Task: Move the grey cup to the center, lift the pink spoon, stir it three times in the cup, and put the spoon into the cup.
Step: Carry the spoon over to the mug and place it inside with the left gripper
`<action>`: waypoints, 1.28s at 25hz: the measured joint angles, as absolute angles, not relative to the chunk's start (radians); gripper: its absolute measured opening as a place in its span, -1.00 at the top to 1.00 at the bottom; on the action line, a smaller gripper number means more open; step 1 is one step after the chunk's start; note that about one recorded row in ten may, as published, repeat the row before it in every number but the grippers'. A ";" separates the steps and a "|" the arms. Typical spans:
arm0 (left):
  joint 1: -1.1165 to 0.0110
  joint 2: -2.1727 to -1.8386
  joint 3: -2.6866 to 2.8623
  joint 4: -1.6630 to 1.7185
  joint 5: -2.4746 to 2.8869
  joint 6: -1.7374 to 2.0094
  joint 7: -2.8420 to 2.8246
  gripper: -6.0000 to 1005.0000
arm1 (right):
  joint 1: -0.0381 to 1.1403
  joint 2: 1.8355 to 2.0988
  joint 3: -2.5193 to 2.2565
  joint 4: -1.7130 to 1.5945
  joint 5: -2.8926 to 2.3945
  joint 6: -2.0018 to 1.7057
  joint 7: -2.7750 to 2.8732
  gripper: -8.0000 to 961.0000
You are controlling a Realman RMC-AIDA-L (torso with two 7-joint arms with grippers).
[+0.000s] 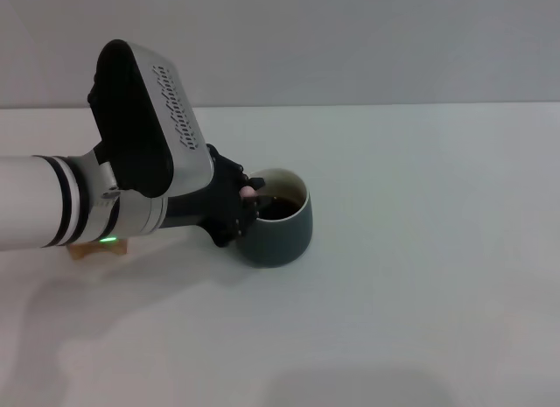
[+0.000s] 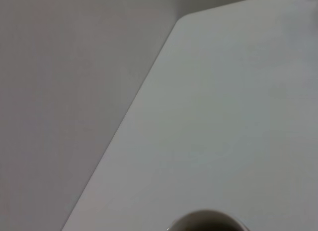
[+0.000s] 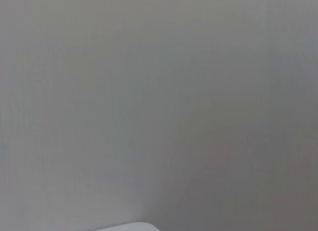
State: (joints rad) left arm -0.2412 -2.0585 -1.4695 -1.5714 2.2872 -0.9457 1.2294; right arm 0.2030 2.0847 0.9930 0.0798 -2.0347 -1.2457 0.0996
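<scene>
1 grey cup (image 1: 278, 232), rounded, dark liquid inside

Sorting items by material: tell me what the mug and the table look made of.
Mug: probably glazed ceramic, given its thick rounded wall, smooth blue-grey outside and pale cream inside. Table: smooth matt white top, likely laminate or painted board; the look leaves that open.

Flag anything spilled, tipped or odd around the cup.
Nothing stands out. The rounded dark blue-grey ceramic mug stands upright on the white table, with dark liquid inside and no spill visible. The left gripper holds the pale pink spoon at the rim. A light wooden block lies under the left arm.
</scene>
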 joint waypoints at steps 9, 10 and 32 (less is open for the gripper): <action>-0.262 -2.059 -1.439 -1.551 2.287 -0.905 1.233 0.70 | 0.212 2.085 0.987 0.080 -2.036 -1.241 0.100 0.98; -0.264 -2.059 -1.432 -1.550 2.287 -0.902 1.233 0.70 | 0.212 2.085 0.987 0.080 -2.037 -1.240 0.100 0.98; -0.209 -2.058 -1.449 -1.601 2.362 -0.925 1.223 0.70 | 0.217 2.086 0.985 0.081 -2.039 -1.239 0.100 0.98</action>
